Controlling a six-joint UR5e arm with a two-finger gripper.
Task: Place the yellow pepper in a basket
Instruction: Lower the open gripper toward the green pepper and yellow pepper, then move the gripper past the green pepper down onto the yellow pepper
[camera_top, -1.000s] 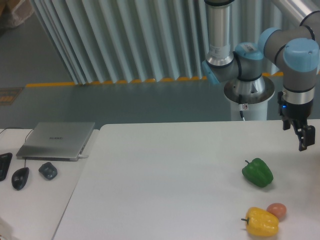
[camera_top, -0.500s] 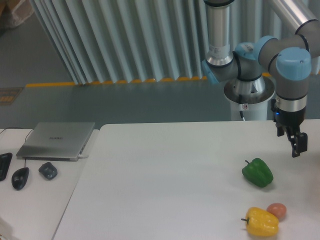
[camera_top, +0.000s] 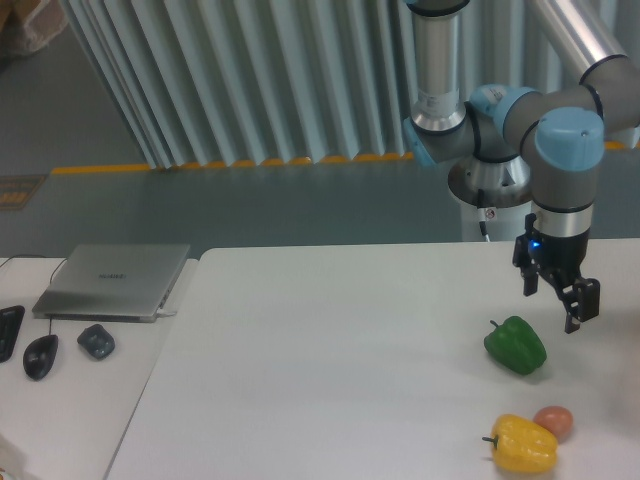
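The yellow pepper (camera_top: 524, 445) lies at the near right edge of the tabletop (camera_top: 330, 370), stem to the left, with an orange-red egg (camera_top: 553, 421) touching its far right side. Farther back sits a green pepper (camera_top: 516, 345). Just above and right of it hangs the gripper (camera_top: 556, 298), released and holding nothing. A laptop (camera_top: 113, 281) lies far left.
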